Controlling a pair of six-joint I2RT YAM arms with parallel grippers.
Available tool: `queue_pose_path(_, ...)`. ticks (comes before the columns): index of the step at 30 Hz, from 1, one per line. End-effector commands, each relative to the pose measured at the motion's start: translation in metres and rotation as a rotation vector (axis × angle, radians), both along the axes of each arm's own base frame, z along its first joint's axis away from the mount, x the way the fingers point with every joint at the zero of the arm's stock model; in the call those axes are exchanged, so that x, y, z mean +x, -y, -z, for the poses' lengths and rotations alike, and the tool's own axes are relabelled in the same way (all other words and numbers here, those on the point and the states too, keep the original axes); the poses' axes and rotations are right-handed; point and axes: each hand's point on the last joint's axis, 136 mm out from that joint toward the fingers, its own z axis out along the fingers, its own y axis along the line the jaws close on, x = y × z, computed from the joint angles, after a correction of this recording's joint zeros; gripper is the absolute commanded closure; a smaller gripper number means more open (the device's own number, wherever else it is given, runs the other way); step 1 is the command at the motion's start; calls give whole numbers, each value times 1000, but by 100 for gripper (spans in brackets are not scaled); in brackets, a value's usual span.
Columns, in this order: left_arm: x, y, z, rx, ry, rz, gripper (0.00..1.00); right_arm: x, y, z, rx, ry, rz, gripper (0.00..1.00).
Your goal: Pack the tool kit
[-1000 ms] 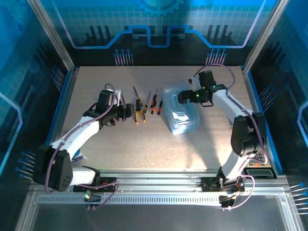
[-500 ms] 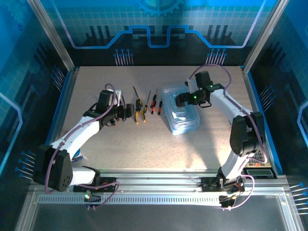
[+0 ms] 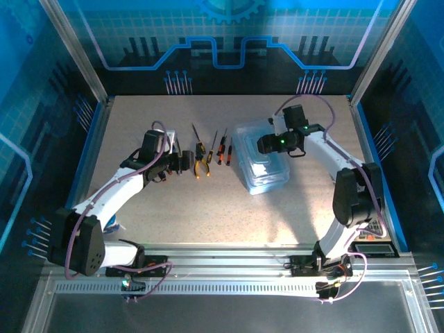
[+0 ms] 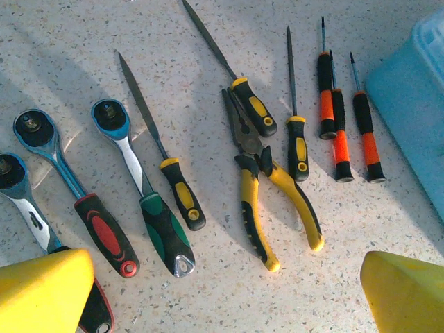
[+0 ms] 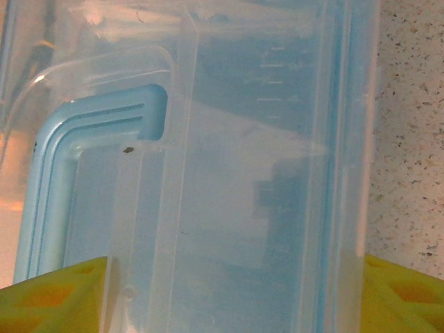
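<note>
Light-blue plastic case sits directly under the right pincer from above. Versus a second ago that pincer has shifted slightly over the lid and its fingers have started drawing in, so lid handling looks under way; no tool is packed yet. Left pincer is unchanged, spread wide, with the pliers just ahead of it. Left wrist: the left pincer is released with nothing between its tips. Pliers, yellow/black screwdriver and red/black screwdrivers lie ahead of it on the table, with ratchets off to one side, detail lost from above. Right wrist: fingers flank the lid, with the pale-blue handle just ahead. Gripping, not merely straddling.
</note>
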Motion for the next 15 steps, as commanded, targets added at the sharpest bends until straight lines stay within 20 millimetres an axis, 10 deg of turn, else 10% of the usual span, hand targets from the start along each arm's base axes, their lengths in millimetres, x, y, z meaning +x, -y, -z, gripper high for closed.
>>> queue_pose_path(1,0,8,-6,-30,0,18,1,-31,0,10,170,-119,8,45)
queue_pose_path(8,1,11,-7,-47,5,26,1,-55,-3,-3,508,-138,47,48)
queue_pose_path(15,6,22,-7,-65,3,49,1,-74,-2,23,706,-158,152,47)
